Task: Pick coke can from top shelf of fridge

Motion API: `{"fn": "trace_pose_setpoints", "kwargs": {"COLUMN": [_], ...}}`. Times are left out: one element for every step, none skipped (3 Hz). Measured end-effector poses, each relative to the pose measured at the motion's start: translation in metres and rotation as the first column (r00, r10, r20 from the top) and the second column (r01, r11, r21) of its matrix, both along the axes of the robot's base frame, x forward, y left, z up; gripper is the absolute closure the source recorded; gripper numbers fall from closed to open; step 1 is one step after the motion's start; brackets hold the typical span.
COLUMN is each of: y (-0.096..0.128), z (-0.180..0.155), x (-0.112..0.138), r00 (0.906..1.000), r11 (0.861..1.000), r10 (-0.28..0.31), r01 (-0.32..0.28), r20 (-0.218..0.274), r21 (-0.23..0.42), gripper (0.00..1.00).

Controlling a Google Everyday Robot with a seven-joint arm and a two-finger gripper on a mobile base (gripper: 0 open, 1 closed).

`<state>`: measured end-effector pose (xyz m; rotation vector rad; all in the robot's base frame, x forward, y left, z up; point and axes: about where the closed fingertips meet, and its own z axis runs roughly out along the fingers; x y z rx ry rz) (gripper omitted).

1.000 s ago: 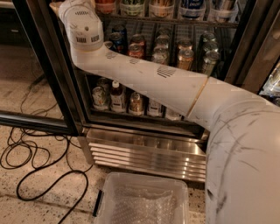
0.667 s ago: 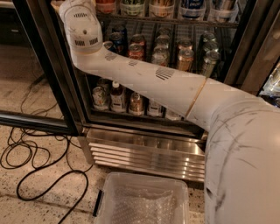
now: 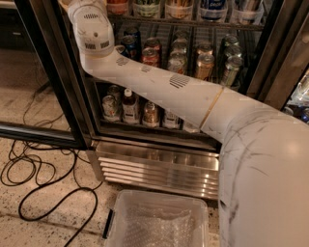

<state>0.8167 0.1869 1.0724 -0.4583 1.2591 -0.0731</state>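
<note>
The fridge (image 3: 159, 164) stands open, its black-framed glass door (image 3: 43, 72) swung out to the left. The top shelf (image 3: 183, 22) is the uppermost wire rack in view. On it, at the frame's top edge, only the lower part of the red-orange coke can (image 3: 117, 6) shows, just right of my arm's white wrist (image 3: 91, 29). My arm reaches up from the lower right and leaves the frame at the top left. The gripper itself is out of view above the frame.
Green, tan and blue Pepsi cans (image 3: 212, 7) stand right of the coke can. The rack below holds red cans (image 3: 151, 52) and gold cans (image 3: 204, 65); the lowest rack holds bottles (image 3: 129, 103). A clear plastic bin (image 3: 157, 222) and black cables (image 3: 34, 169) lie on the floor.
</note>
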Motion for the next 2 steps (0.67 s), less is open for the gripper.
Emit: {"fn": "trace_pose_setpoints", "kwargs": {"y": [-0.001, 0.003], "z": [0.002, 0.013], "x": [0.016, 0.045], "r00": [1.0, 0.9994], "r11": [1.0, 0.999], "r10": [0.007, 0.034], "r01": [-0.007, -0.034], "r20": [-0.002, 0.002], "r21": [0.011, 0.015], "gripper": [0.24, 0.24]}}
